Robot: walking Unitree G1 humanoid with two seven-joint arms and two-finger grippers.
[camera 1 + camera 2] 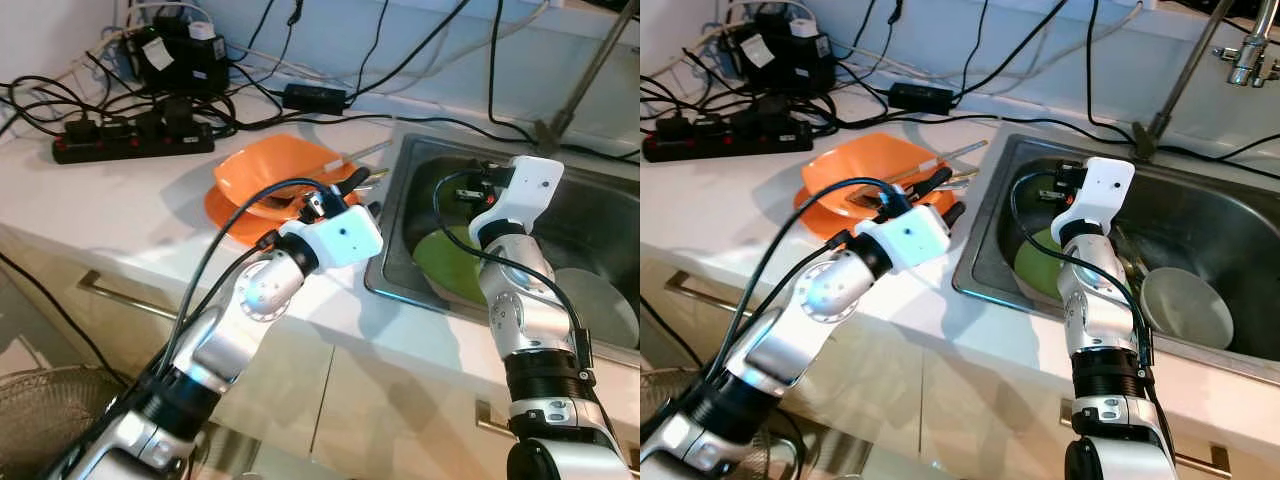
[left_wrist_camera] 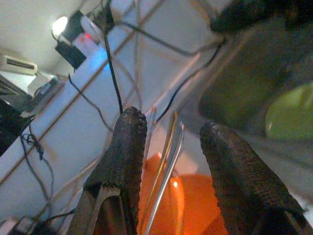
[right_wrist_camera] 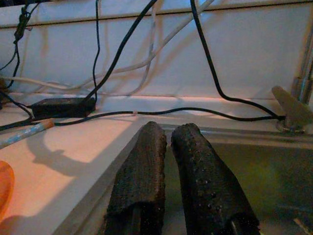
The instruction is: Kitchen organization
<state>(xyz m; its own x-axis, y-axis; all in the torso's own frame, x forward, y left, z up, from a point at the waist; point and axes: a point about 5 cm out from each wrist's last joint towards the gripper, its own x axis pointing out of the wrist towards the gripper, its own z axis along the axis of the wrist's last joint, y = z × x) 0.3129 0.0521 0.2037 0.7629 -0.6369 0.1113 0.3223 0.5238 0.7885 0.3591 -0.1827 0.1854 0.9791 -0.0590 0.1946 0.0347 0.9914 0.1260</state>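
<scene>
Both silver arms rise from the near edge of the head views; the left gripper [image 2: 171, 147] reaches out over the white counter [image 1: 120, 215] and hovers just above the stacked orange plates [image 1: 270, 170], its two black fingers [image 2: 124, 147] spread apart; between them, in the left wrist view, run thin metal chopsticks [image 2: 166, 161], not visibly pinched by either pad, and beneath them glows the orange of the plates; more utensils [image 1: 940, 160] lie across the far rim of the top plate, just beyond the fingertips, pointing toward the sink.

To the right of that gripper, past the counter's edge, sits the steel sink [image 1: 1220, 225]; the right gripper [image 3: 168, 161] is held above it, near its left wall, its fingers [image 3: 142, 166] pressed together with only a slit between them and nothing held; a green plate [image 1: 1035, 265] lies in the basin directly under and behind the right forearm, partly hidden by it; a pale round bowl [image 1: 1185, 305] rests on the basin floor to the right of that arm, near the green plate but whether they touch I cannot tell.

Beyond the right fingertips the wrist view shows the sink's back rim, the white wall and black cables [image 3: 122, 54] trailing along it; a faucet [image 1: 1250, 55] stands at the far right; well beyond the left gripper, a black power strip [image 1: 130, 140] with plugged adapters lies on the counter amid tangled cords.
</scene>
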